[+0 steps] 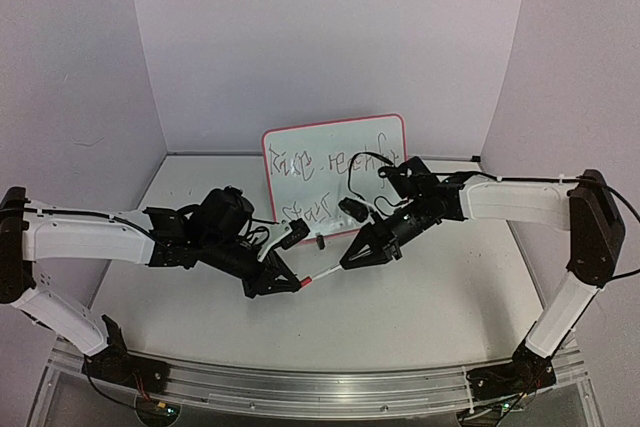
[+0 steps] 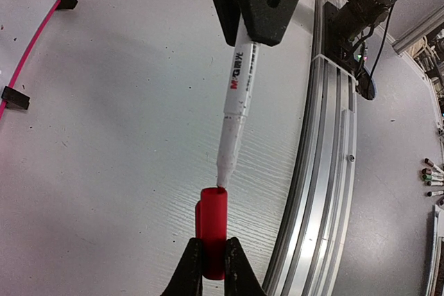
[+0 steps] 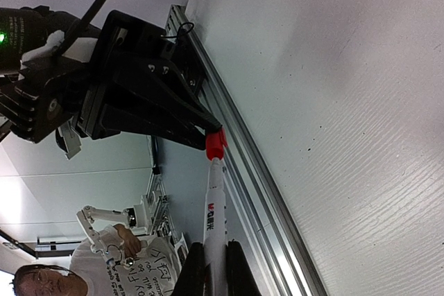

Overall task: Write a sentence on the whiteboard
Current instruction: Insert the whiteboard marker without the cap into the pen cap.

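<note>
Whiteboard: the whiteboard [image 1: 340, 142] stands propped at the back of the table [image 1: 450, 287], at 12 o'clock from both grippers in the top view; neither arm touches it
Sentence: the sentence [image 1: 320, 169] is on the board as two lines of thin dark scrawl; from here I cannot read it letter by letter; I judge the writing itself done
Left gripper: the left gripper [image 2: 211, 251] pinches the red cap [image 2: 211, 223] by its closed end; the cap's mouth points to 12 o'clock in the left wrist view
Right gripper: the right gripper [image 3: 215, 258] is pressed together on the barrel of the white marker [image 3: 214, 206], well back from the nib end
Marker and cap: the two grippers face each other over the table, in front of the board at its 6 o'clock; the marker's nib end sits right at the cap's mouth; almost all of the barrel shows outside the cap, so I judge the cap not yet pushed home
Done: sentence on the board; marker lifted off the board; cap and marker lined up
Left: I reckon only the recapping remains, pressing the two together along one axis, then setting the capped marker down
Watch: a small tilt between barrel and cap could make the nib catch the rim; I would keep both wrists in line
</note>
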Controlling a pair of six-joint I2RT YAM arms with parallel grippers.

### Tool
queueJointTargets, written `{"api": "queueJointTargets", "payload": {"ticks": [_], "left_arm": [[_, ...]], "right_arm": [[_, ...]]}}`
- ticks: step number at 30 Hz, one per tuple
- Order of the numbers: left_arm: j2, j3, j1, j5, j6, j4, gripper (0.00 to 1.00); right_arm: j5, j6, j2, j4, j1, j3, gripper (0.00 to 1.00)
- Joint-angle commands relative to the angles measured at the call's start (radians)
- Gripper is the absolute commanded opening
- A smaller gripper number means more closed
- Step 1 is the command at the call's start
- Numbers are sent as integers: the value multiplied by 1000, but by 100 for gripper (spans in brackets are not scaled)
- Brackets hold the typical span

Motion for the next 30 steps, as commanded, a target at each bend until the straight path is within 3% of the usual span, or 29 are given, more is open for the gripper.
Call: {"api": "queueJointTargets", "payload": {"ticks": [1,30], "left_arm": [[-22,36,-6,4,4,9,0],[-46,87,-44,7,25,9,0]], "right_arm": [[-18,-21,15,-5,13,33,0],[-91,-45,49,-2,31,53,0]]}}
